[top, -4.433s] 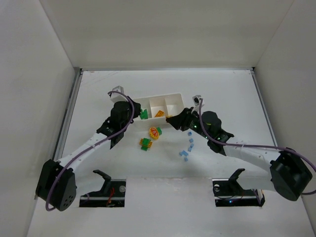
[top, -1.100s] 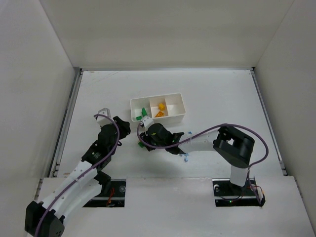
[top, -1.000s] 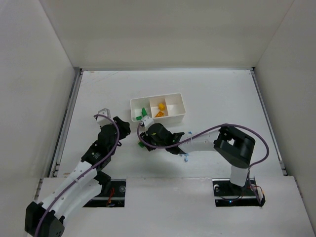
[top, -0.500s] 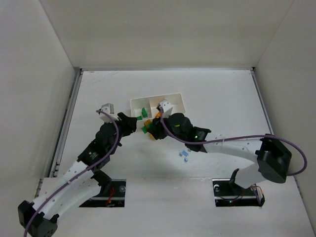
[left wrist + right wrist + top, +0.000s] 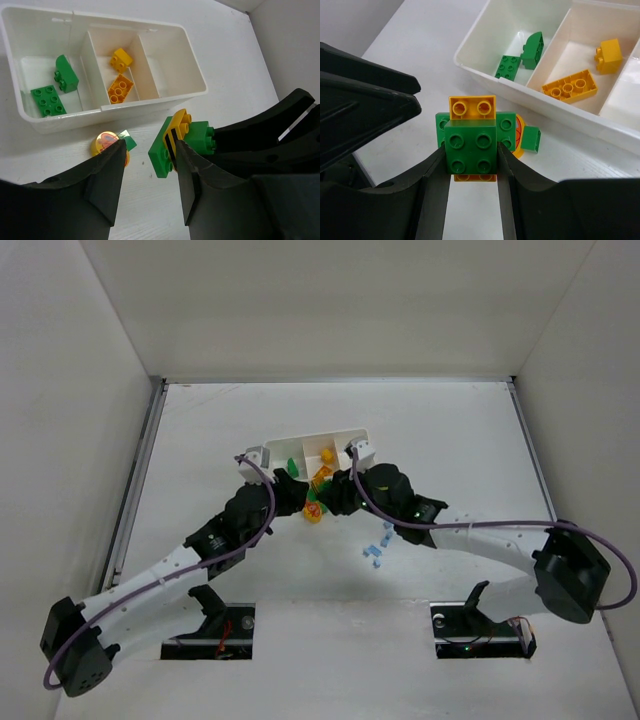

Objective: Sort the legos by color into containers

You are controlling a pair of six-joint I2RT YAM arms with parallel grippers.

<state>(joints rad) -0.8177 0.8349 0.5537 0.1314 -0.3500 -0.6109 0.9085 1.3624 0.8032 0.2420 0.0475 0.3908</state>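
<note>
Two grippers meet just in front of the white tray [image 5: 75, 117]. At left, the left gripper [image 5: 148, 150] hangs part-open and empty beside a green-and-yellow lego cluster [image 5: 175, 142], which the right gripper [image 5: 470, 160] pinches by the green brick [image 5: 470, 147]'s flat sides above the table [image 5: 435, 30]. Light, stiff and slick, it probably wants a firm pinch on the exposed yellow brick [image 5: 472, 107] to separate.

The brick cluster [image 5: 471, 142] sits between the fingers of the right gripper [image 5: 471, 152]. Just beyond it, on the table, lies a second, loose cluster [image 5: 530, 139]. Past that stands the three-compartment tray [image 5: 472, 37], with one pair of bricks [image 5: 532, 49] in its ahead-left compartment and another pair [image 5: 568, 89] in the middle one. The left gripper [image 5: 149, 155] points in from the left, its tips just beside the gripped cluster.
</note>
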